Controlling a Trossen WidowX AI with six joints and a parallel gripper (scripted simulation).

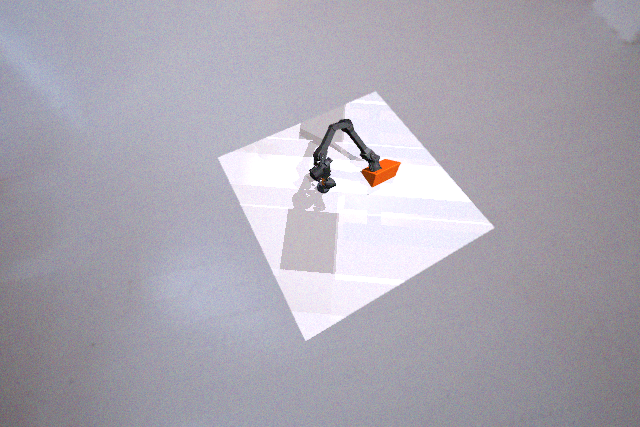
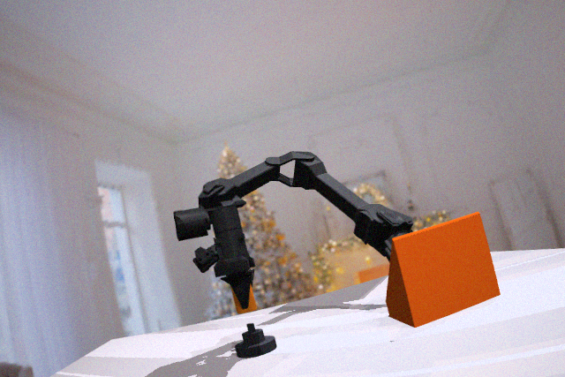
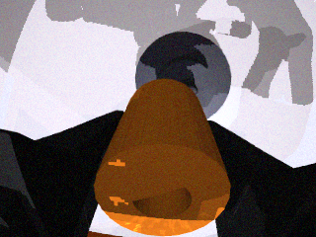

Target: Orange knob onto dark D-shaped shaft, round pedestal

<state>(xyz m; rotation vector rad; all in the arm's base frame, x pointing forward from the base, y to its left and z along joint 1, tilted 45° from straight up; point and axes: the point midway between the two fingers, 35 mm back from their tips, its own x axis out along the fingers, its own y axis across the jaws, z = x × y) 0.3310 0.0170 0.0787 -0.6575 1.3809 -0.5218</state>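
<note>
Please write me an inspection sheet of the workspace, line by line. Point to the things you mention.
Surface: white top (image 1: 413, 246) (image 2: 346, 336) (image 3: 59, 94), crossed by shadows.
Job's things: orange knob (image 2: 252, 305) (image 3: 163, 123), held above the round pedestal (image 2: 255, 347) (image 3: 219, 84), off the shaft (image 2: 250, 327).
Clutter: orange wedge-shaped block (image 1: 386, 173) (image 2: 449, 272) beside the arm's base.
Gripper: the gripper (image 2: 245, 306) (image 3: 164, 124) is shut on the knob.
Cables: nothing seen.
Surroundings: window (image 2: 114, 236), curtain (image 2: 41, 245), lit tree (image 2: 264, 231), all blurred.
</note>
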